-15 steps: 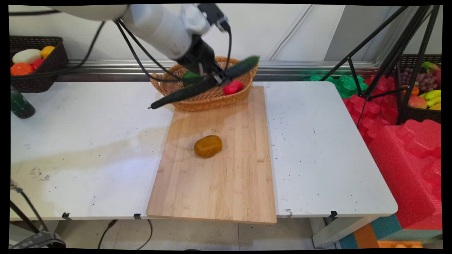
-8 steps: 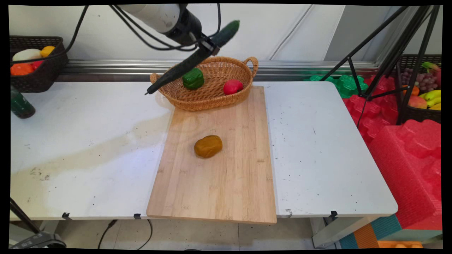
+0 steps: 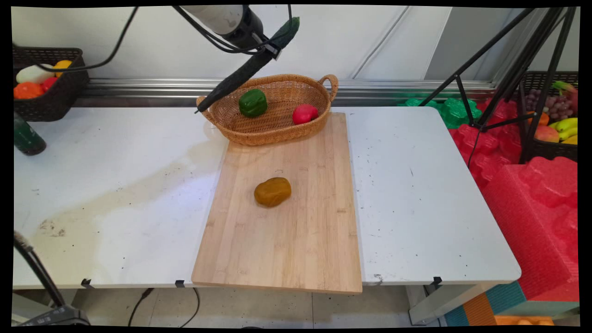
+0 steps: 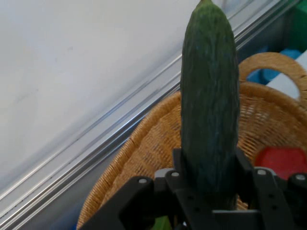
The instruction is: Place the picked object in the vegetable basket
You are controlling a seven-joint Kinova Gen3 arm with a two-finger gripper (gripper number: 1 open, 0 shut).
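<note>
I have the gripper raised high near the top of the main view, above the far left part of the wicker basket, and its jaws are clamped on a long dark cucumber. The cucumber hangs tilted in the air, its upper end poking up past the gripper toward the wall and its longer lower end sloping down to the left, over the basket's left handle. In the hand view the cucumber rises straight out between the fingers, which grip it close to one end, so most of its length is unsupported on one side. That is what worries me: I judge that such an off-centre hold on a smooth, rounded skin could let it pivot or slide in the jaws if I swing the arm briskly. The low tip also looks close to the basket's rim, and a sideways or downward move could catch it there and tip the basket or knock the cucumber loose. Inside the basket lie a green pepper and a red piece of produce. A brown potato sits alone on the wooden board on the table, well apart from the gripper.
</note>
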